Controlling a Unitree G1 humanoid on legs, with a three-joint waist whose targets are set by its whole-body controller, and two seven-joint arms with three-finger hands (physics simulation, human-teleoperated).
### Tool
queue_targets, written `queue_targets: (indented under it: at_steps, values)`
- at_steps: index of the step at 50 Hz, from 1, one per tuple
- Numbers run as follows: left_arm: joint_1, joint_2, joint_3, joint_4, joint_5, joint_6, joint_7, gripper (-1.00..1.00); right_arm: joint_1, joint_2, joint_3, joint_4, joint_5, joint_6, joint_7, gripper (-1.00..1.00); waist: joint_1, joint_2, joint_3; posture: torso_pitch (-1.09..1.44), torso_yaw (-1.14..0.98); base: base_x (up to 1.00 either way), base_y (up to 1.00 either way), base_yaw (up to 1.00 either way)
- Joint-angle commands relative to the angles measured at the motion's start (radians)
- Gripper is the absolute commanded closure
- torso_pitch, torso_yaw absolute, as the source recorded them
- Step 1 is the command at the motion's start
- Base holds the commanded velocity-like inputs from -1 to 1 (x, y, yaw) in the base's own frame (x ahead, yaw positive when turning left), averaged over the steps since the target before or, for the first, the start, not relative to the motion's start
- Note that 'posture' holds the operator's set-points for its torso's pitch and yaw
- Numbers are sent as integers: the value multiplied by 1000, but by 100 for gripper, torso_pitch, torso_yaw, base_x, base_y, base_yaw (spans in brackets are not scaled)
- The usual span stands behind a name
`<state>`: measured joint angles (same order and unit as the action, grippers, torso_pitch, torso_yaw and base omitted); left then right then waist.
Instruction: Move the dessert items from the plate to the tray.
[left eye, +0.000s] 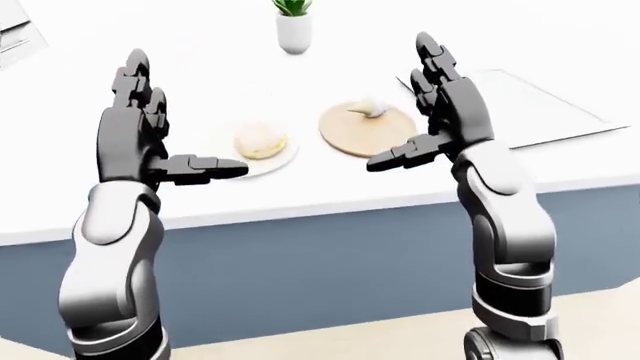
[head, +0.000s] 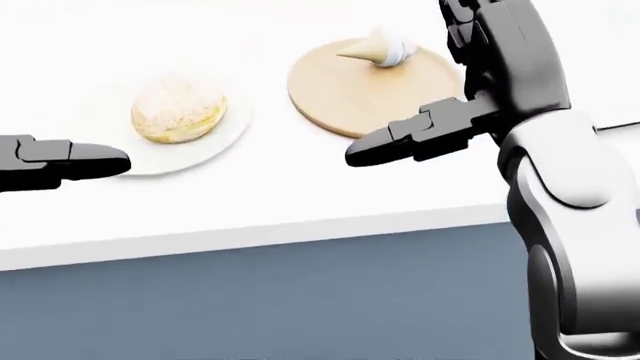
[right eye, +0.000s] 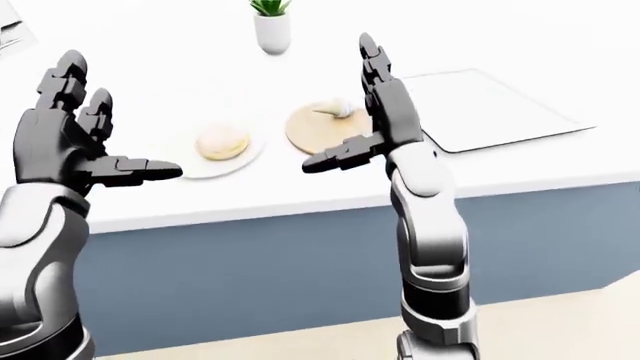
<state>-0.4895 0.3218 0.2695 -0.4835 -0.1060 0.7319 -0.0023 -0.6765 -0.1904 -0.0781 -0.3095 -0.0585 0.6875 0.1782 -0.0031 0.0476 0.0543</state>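
I see nothing moved yet: the doughnut (head: 178, 109) sits on its plate (head: 232, 133), the tray (right eye: 490, 107) by the bench's right edge is bare, and my left hand (left eye: 140, 120) and right hand (left eye: 440, 112) are raised, fingers spread, grasping nothing

Tabletop: we are looking at a bright white tabletop (left eye: 330, 191) filling the upper part of both eye views, its pale edge running across the middle.
Front panel: we are seeing a flat blue-grey panel (left eye: 320, 277) hanging below that edge.
Floor: we are catching a beige floor (right eye: 560, 322) showing at the bottom right.
Plant: we are seeing a small green plant in a white pot (left eye: 293, 30) standing at the top.
Light: we are noticing even, strong light washing the white surface out.
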Motion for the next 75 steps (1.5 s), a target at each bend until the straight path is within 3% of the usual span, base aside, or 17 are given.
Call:
queue_targets:
  at_steps: [1, 9, 11, 18, 20, 23, 27, 28, 30, 35, 39, 45, 47, 53, 57, 58, 75]
  values:
    - [-15, 6, 6, -26, 0, -25, -5, -100, -26, -10, -8, -40, -22, -18, 0, -100, -1, 4, -21, 0, 0, 0, 0, 0]
    - [-19, 14, 14, -40, -5, -10, -8, -100, -32, -13, -11, -62, -34, 10, 8, -100, 13, -111, -55, 0, 0, 0, 3, 50]
    - [-22, 14, 14, -42, -6, -6, -7, -100, -36, -10, -17, -62, -40, 17, 7, -100, 12, -106, -24, 0, 0, 0, 4, 0]
    - [-29, 15, 11, -39, -7, -5, -6, -100, -35, -5, -31, -70, -9, 20, -8, -100, -2, -15, -30, 0, 0, 0, 0, 0]
    - [-20, 11, 9, -38, -5, -13, -6, -100, -31, -11, -23, -76, -9, 18, -3, -100, -3, -26, -54, 0, 0, 16, 0, 0]
    - [-29, 10, 6, -43, -5, 1, -1, -100, -33, -12, -20, -79, -8, 16, 1, -100, 1, -38, 16, 0, 0, 67, 0, 0]
    - [-30, 11, 9, -53, -5, 11, 1, -100, -30, -9, -20, -75, -17, 22, -7, -100, 11, -58, 19, 0, 0, 47, 0, 0]
    - [-24, 11, 9, -53, -4, 7, -1, -100, -28, -8, -20, -84, -13, 26, -4, -100, 14, -57, -23, 0, 0, 0, 0, 0]
    - [-21, 10, 11, -55, -4, 7, -1, -100, -27, -12, -20, -89, -19, 31, -5, -100, 18, -76, -33, 0, 0, 0, 0, 0]
    - [-21, 10, 10, -55, -5, 7, -2, -100, -26, -14, -22, -96, -12, 32, -3, -100, 15, -56, -58, 0, 0, 3, 0, 0]
    - [-6, 10, 15, -49, -5, -10, -6, -100, -27, -14, -25, -97, -3, 27, -2, -100, -3, -51, -19, 0, 0, 37, 0, 0]
    - [-18, 12, 12, -55, -3, 6, -3, -100, -17, -13, -25, -105, 0, 26, -2, -100, -9, 30, -33, 0, 0, 45, 0, 0]
    - [-18, 12, 13, -59, -3, 9, -3, -100, -15, -14, -24, -109, -1, 30, -1, -100, -12, 39, -4, 0, 0, 45, 0, 0]
    - [-13, 12, 16, -45, -3, -8, -5, -100, -23, -20, -26, -129, -25, 83, -7, -100, -7, -4, 6, 0, 0, 0, 0, 0]
    - [-26, 17, 14, -41, -3, -2, -4, -100, -40, -32, -22, -142, -39, 122, 0, -100, 10, -91, -20, 0, 0, 0, 0, 0]
    - [-27, 17, 14, -40, -3, -1, -4, -100, -47, -33, -25, -143, -40, 131, 2, -100, 15, -47, -15, 0, 0, 0, 0, 0]
    - [-42, 24, 10, -59, 22, 42, -15, -100, -281, -177, 52, -55, -301, 434, 238, -100, 3, -28, -28, 0, 0, 0, 0, 0]
